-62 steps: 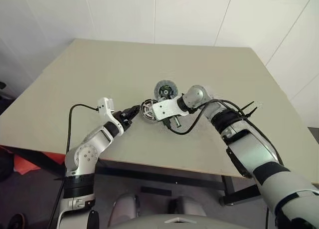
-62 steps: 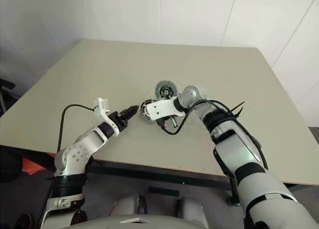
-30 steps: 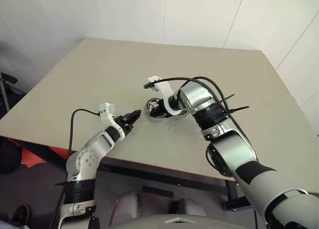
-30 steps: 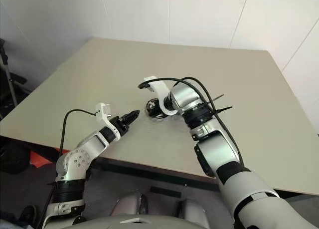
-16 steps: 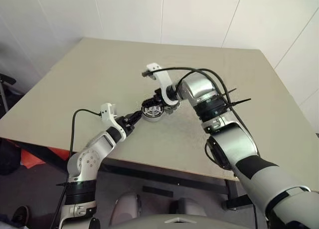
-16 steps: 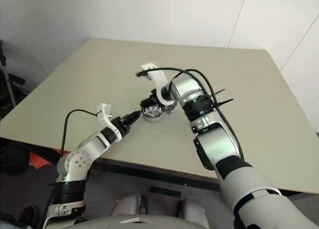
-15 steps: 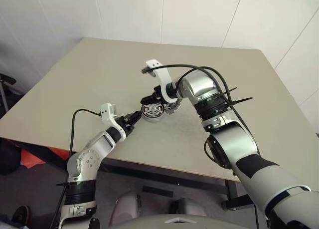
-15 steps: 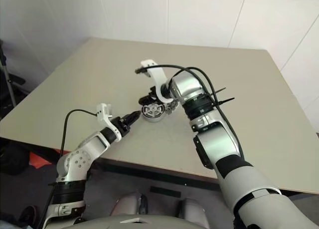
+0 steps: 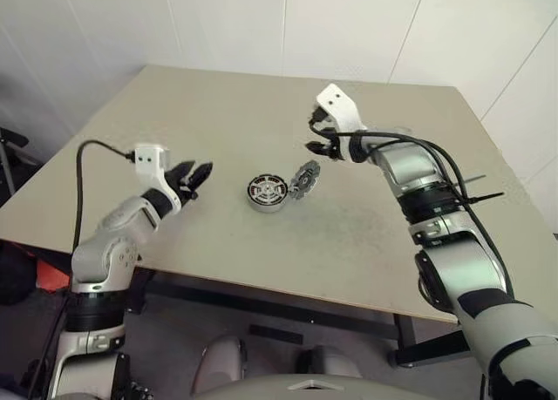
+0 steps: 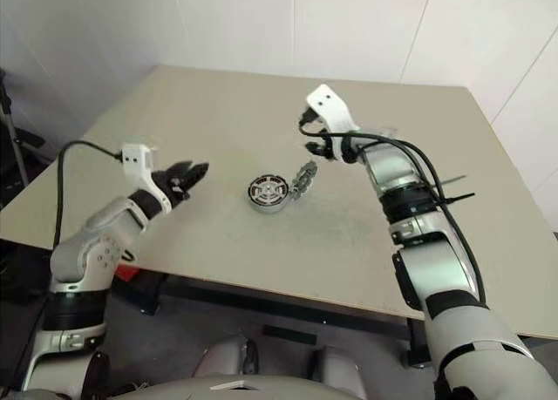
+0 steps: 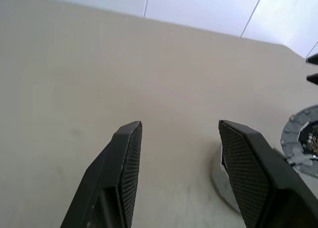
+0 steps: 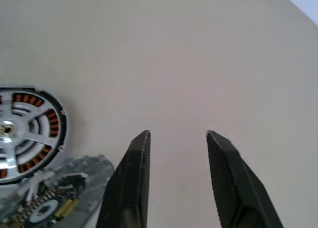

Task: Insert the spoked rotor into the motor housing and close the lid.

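housing: motor housing (image 9: 266,193) mid-desk, nearer the front edge; spoked rotor (image 12: 27,134) looks seated in it
lid: lid (image 9: 306,178) leaning tilted on the housing's right rim, not closed
right gripper (image 9: 319,138): fingers apart, empty, just beyond the lid; nearer arm
left gripper (image 9: 193,175): spread, empty, well left of the housing
next: probably the right lays the lid flat

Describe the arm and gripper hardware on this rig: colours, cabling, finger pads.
Both arms have silver-grey shells with black joint bands. Each wrist carries a white camera bracket with a black cable looping back along the arm. The left gripper and right gripper each have two tapered black fingers with fine cross-hatched pads. Black zip-tie tails stick out of the right forearm.
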{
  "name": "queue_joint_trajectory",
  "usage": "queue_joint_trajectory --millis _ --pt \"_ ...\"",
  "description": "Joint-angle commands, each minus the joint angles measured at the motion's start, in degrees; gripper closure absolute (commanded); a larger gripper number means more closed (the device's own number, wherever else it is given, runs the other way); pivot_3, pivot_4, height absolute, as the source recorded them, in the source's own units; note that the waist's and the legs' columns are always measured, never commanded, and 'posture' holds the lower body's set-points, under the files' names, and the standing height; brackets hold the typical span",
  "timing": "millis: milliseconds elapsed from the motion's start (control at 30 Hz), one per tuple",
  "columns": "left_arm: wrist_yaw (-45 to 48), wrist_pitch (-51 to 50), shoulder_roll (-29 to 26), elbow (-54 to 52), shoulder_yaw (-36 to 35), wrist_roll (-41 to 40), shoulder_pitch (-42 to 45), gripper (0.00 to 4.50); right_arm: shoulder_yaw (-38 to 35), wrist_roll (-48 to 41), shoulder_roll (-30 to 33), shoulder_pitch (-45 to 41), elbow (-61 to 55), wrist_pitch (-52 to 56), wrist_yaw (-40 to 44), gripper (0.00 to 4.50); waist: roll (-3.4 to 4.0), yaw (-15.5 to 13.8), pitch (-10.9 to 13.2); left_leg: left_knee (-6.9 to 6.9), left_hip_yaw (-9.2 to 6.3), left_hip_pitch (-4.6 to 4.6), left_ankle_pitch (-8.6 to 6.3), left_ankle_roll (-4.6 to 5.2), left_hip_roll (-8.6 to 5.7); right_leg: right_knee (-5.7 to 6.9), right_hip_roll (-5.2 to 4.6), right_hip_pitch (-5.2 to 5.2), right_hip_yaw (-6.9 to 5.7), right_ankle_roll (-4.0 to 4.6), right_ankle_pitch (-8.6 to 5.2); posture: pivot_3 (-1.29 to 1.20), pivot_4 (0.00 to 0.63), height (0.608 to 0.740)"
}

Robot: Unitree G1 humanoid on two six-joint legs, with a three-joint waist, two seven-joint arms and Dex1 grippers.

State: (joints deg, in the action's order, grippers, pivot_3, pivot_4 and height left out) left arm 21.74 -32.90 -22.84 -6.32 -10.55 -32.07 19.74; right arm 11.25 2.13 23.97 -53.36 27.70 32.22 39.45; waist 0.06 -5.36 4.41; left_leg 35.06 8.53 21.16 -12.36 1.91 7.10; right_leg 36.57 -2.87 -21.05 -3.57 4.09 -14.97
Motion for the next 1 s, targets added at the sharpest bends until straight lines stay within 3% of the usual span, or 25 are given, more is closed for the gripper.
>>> queue_joint_trajectory --millis 33,100,433,800,1000 --pt "2.5 2.2 0.1 1.5 0.7 1.2 0.6 1.90 -1.7 -1.3 0.7 1.9 -7.2 1.1 0.3 3.63 0.01 0.1 0.0 0.00 0.01 0.01 0.00 0.01 0.00 0.00 0.00 -0.01 0.00 0.02 -0.01 0.00 0.000 0.740" --pt "2.9 2.3 0.6 2.4 1.1 1.7 0.4 1.90 -0.3 -0.8 1.7 5.4 -11.7 2.8 1.4 4.26 0.00 0.0 0.0 0.00 0.01 0.02 -0.02 0.05 0.01 0.02 0.01 -0.03 0.00 0.05 -0.02 0.00 0.000 0.740" --pt "3.5 1.9 1.1 3.3 1.6 3.3 -0.2 1.90 4.4 0.7 6.1 15.4 -22.2 5.6 4.9 4.26 0.00 -0.1 0.0 0.05 0.00 -0.03 -0.01 0.11 0.03 0.02 0.01 0.05 -0.01 0.09 -0.04 0.00 0.000 0.740" --pt "2.2 1.3 1.3 2.7 0.5 4.2 -0.1 1.90 7.0 -4.5 1.7 12.6 -33.9 13.0 9.2 4.26 0.00 -0.1 0.0 0.05 0.00 -0.04 0.02 0.12 0.07 0.07 0.03 0.02 -0.01 0.14 -0.03 0.00 0.000 0.740" --pt "1.9 1.1 1.7 1.6 0.5 4.2 -0.7 1.90 9.0 -3.2 -2.9 10.4 -28.1 10.6 6.7 4.26 0.00 0.0 0.0 0.05 0.00 -0.09 0.03 0.08 0.07 0.07 0.03 0.06 -0.01 0.15 -0.02 0.00 0.000 0.740"
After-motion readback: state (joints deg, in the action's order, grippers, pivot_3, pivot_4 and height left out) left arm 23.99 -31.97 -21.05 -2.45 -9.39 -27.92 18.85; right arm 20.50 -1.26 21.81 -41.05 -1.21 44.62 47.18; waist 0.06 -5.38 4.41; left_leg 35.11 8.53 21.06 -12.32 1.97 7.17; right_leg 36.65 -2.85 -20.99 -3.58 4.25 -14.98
